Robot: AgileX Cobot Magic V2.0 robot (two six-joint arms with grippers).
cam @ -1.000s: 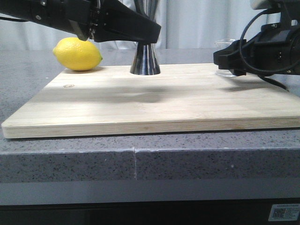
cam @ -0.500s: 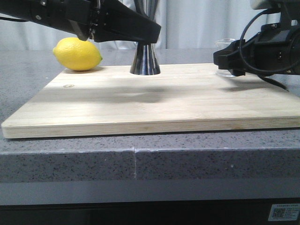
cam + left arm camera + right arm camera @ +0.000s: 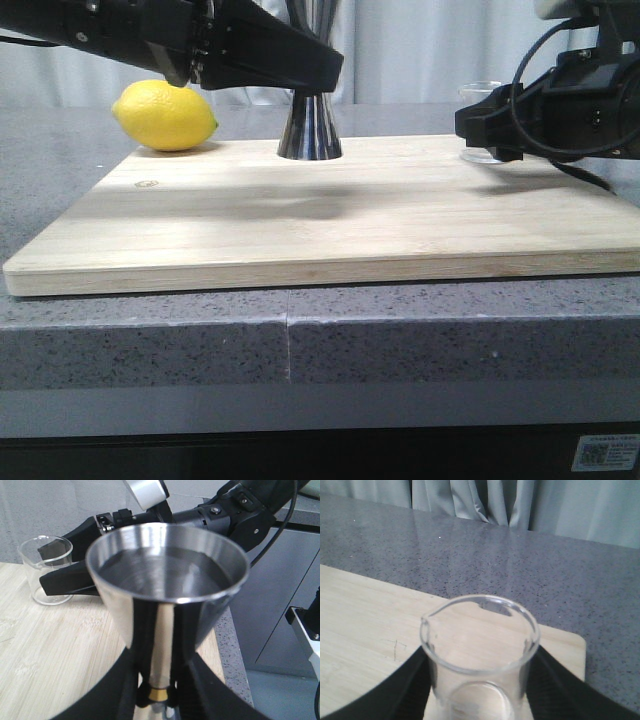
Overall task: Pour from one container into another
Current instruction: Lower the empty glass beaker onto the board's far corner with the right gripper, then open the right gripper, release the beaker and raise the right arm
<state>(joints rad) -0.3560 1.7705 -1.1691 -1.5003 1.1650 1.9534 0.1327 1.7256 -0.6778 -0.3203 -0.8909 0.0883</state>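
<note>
Above the wooden board (image 3: pixel 300 215), the steel jigger (image 3: pixel 309 125) is held upright, the left gripper (image 3: pixel 159 692) clamped at its waist. At the board's far right corner, the right gripper (image 3: pixel 477 690) hugs the glass beaker (image 3: pixel 480 655). A lemon (image 3: pixel 164 115) lies on the board's far left corner.

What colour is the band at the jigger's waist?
Gold band on the shiny steel hourglass jigger; left wrist view.

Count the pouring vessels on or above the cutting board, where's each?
2. The steel jigger is held above the board, left of its middle, between the left tool's fingers. The glass beaker stands at the far right corner, between the right tool's fingers. None appear hidden.
</note>
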